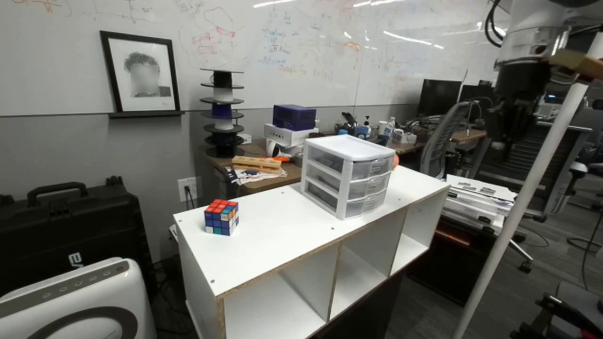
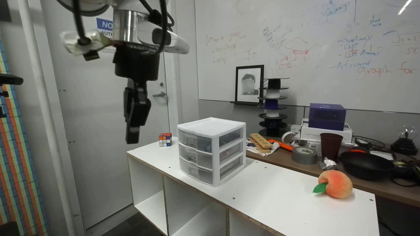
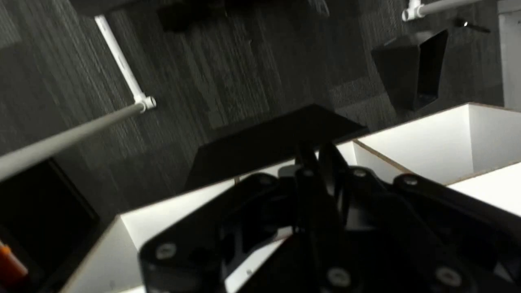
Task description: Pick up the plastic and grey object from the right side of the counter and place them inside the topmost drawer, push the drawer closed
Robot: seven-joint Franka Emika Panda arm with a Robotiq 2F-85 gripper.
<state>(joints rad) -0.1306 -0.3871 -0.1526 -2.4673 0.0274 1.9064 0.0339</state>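
Apparently, the topmost drawer is already closed: its front is lined up with the middle drawer of the white drawer unit. No plastic and grey object can be made out on the counter; whether it is held inside the drawer cannot be told, the contents being too dimly shown through the cloudy plastic. The unit is flanked, well apart on either side, by a Rubik's cube and a peach. Farther out, the gripper is held pointing down, off the counter's cubby side. Its fingertips are seen drawn together in the wrist view, with nothing gripped.

The coming move is judged to be governed by one line: the drawer is placed inward from the gripper, and its slide is run from the cubby side toward the whiteboard. Any push or pull would have to be kept along that line. The fingertips are roughly level with the drawer. Should the object be inside, only a retreat would be needed.
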